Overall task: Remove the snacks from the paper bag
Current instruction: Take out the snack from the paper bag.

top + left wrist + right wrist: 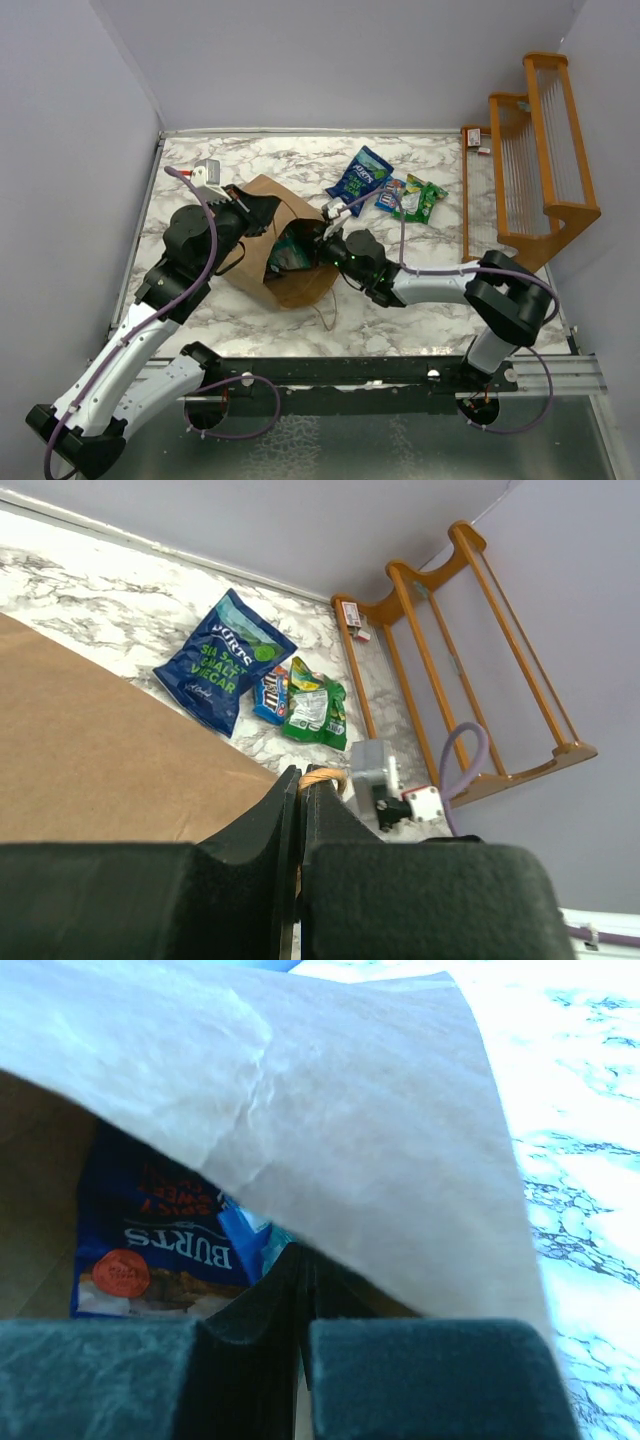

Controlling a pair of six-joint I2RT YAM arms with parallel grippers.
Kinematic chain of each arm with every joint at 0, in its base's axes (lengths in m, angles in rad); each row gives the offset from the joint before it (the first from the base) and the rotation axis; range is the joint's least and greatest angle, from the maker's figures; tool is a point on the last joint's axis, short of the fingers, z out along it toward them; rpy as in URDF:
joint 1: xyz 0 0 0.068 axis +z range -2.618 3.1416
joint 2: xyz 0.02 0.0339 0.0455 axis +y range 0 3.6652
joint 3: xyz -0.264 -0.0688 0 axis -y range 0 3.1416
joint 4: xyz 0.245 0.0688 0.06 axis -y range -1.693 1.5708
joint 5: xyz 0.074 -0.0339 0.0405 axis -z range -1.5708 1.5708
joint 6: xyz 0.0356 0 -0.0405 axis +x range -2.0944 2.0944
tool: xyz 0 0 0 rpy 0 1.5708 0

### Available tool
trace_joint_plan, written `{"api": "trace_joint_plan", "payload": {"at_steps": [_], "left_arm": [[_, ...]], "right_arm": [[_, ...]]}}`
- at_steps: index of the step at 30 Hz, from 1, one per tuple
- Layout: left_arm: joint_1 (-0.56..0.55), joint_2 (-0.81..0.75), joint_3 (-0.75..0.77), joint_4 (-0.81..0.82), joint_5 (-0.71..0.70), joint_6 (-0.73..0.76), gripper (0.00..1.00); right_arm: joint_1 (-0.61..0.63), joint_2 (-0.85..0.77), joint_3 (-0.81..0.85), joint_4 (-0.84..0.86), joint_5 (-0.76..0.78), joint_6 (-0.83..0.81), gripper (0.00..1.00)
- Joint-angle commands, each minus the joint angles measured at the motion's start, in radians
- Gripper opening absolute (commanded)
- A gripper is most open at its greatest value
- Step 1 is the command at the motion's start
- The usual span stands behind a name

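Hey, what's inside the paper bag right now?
A dark blue Burts packet lies inside the bag, with a lighter blue packet beside it at the right hand. The bag's upper side covers anything else.

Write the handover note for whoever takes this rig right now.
The left gripper is shut on the handle of the paper bag, which lies on its side.
The right gripper is shut inside the bag mouth beside a dark blue Burts packet; a grip is unconfirmed.
Done: large blue packet, small blue packet and green packet are out on the table.
Left: empty the bag.
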Motion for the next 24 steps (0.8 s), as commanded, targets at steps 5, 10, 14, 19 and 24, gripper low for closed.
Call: {"api": "trace_joint_plan", "payload": {"at_steps": [5, 10, 14, 19, 24], "left_arm": [[0.006, -0.014, 0.004, 0.027, -0.037, -0.015, 0.00], [0.005, 0.025, 0.027, 0.012, -0.044, -0.032, 0.00], [0.006, 0.043, 0.035, 0.027, -0.037, -0.039, 0.00], [0.006, 0.052, 0.034, 0.054, -0.014, -0.043, 0.00], [0.006, 0.074, 0.039, 0.076, 0.026, -0.055, 0.00]], "right_arm": [[0.006, -0.139, -0.069, -0.071, -0.064, 0.033, 0.01], [0.005, -0.178, -0.109, -0.116, -0.154, 0.062, 0.01], [0.006, -0.214, -0.132, -0.192, -0.176, 0.071, 0.01], [0.006, -0.189, -0.198, -0.190, -0.090, 0.135, 0.01], [0.006, -0.111, -0.224, -0.111, -0.056, 0.182, 0.05]]}}
